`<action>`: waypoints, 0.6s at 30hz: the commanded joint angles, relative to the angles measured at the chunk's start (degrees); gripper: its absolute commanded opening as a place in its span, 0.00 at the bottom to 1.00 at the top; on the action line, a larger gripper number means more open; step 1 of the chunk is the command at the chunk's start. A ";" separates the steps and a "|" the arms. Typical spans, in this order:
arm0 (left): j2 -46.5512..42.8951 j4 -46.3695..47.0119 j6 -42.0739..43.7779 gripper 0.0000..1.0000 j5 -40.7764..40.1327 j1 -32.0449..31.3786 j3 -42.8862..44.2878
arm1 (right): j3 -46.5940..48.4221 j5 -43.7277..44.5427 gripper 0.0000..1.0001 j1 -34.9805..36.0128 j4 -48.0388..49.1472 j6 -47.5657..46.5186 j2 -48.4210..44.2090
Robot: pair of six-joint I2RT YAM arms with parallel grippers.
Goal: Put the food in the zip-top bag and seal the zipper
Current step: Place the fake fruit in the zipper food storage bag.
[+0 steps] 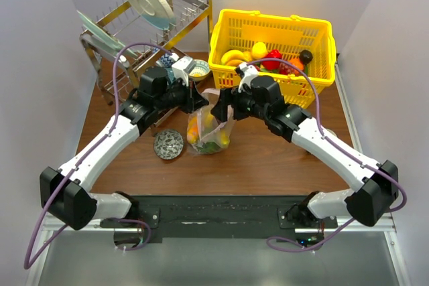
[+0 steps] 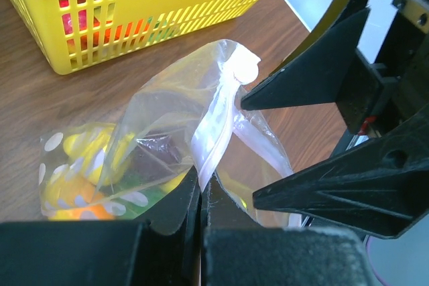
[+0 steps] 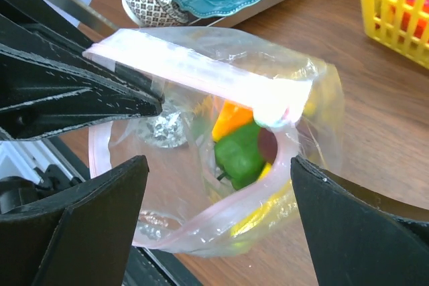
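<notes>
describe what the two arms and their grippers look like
Both the left arm and right arm have white link shells and black joint housings, with a purple cable looping along each. The left gripper and right gripper are black, with flat wedge-shaped matt fingers. No markings show.

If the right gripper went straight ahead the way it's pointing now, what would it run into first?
Probably the zip-top bag: its open mouth lies between the right gripper's spread fingers, so it would enter there and reach the green food piece inside. Depth is hard to judge.
</notes>
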 commanded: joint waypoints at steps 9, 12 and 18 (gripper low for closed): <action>-0.10 2.22 -0.29 0.00 -0.03 0.79 0.08 | 19.27 23.34 0.89 0.02 -19.07 -9.05 -2.21; -0.10 2.39 -0.29 0.00 0.06 0.79 -0.10 | 25.09 29.77 0.96 -0.59 -22.79 -11.61 0.61; -0.63 2.39 0.06 0.00 -0.29 0.79 -0.27 | 31.86 21.80 0.97 -10.68 -21.48 -11.28 6.14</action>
